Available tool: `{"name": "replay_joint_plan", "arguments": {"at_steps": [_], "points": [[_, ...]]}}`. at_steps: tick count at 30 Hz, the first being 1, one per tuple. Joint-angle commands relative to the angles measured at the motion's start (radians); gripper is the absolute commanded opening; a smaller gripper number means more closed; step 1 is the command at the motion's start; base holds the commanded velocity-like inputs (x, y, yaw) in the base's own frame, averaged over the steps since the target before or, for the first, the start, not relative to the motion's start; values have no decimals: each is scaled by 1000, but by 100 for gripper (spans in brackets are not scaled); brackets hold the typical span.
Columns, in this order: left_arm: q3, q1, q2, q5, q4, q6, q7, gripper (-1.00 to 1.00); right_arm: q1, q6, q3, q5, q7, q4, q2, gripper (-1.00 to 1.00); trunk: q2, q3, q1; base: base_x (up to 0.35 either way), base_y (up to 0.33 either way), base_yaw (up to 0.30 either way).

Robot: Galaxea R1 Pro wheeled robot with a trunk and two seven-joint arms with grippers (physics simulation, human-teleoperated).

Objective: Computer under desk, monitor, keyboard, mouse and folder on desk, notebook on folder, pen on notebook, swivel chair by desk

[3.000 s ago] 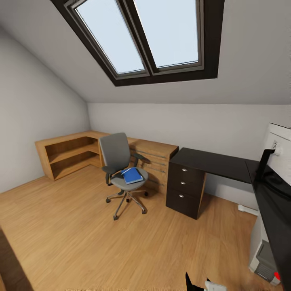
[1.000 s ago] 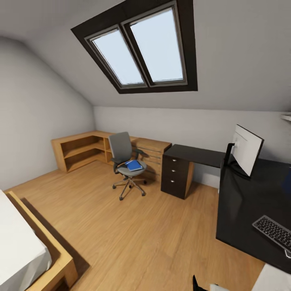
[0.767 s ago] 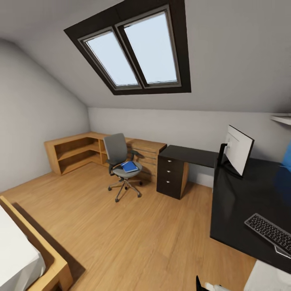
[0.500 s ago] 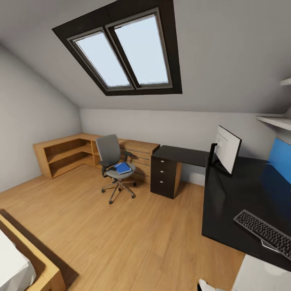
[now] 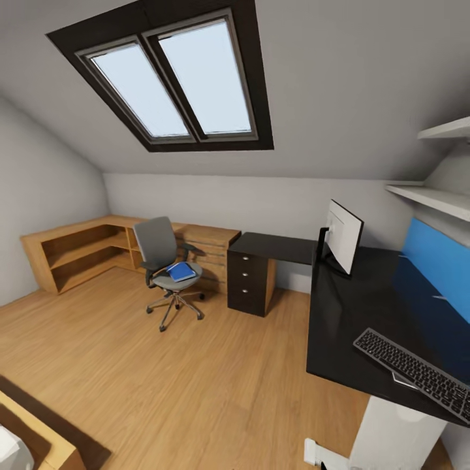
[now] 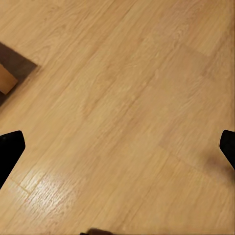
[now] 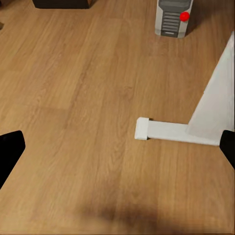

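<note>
Folder (image 5: 181, 271): bright blue, lying flat on the swivel chair (image 5: 160, 251) seat, well apart from the desk (image 5: 356, 307).
Desk: monitor (image 5: 343, 236) upright; keyboard (image 5: 412, 372) near its front edge.
Computer (image 7: 172, 18): on the wood floor (image 5: 183, 385).
Left gripper (image 6: 117, 147): spread wide, empty.
Right gripper (image 7: 117, 147): spread wide, empty.

— How are your grippers set?

— Your left gripper (image 6: 117, 147) points down with its two dark fingertips (image 6: 10, 149) spread wide apart, nothing between them.

— And the other?

— Your right gripper (image 7: 117, 149) is the same: fingertips (image 7: 10, 147) parted wide, holding nothing.
</note>
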Motion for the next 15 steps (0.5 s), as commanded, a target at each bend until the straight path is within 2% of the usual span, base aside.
{"name": "replay_joint_plan", "arguments": {"at_steps": [1,4,15], "points": [[-4,0,1,10,-1,-3,5,100,-1,-3,-5,-7,9,2,-1,100,6,1,-4,0,0,-191],[-4,0,1,10,-1,-3,5,100,-1,-3,-5,-7,9,2,-5,100,27,7,-15,0,0,-212],[-4,0,1,10,-2,-4,6,100,-1,-3,-3,-6,10,2,-11,100,27,5,-15,0,0,-274]]}}
